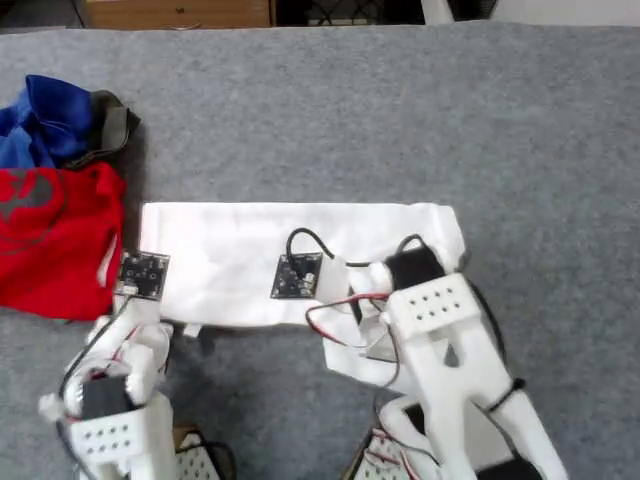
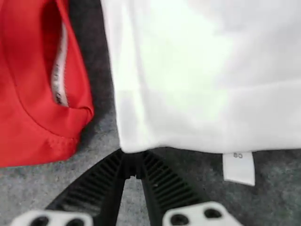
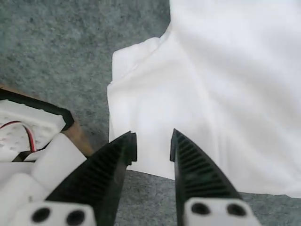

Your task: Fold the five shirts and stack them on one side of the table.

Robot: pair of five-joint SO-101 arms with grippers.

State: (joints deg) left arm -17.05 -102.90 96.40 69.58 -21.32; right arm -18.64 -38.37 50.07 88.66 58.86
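Note:
A white shirt point(image 1: 300, 255), folded into a long strip, lies across the middle of the grey table point(image 1: 400, 110). In the left wrist view my left gripper point(image 2: 132, 162) is shut on the near left corner of the white shirt point(image 2: 188, 84), right beside a red shirt point(image 2: 33, 94). My right gripper point(image 3: 153, 139) is open, its fingers hovering over the near edge of a white shirt flap point(image 3: 155, 103) at the strip's right end. The red shirt point(image 1: 55, 235) lies at the table's left, with blue point(image 1: 45, 125) and dark point(image 1: 112, 122) shirts bunched behind it.
The left arm point(image 1: 110, 400) and the right arm point(image 1: 450, 340) stand at the table's near edge. A small white label point(image 2: 238, 167) sticks out under the shirt's near hem. A wooden cabinet point(image 1: 180, 12) stands beyond the table's far edge.

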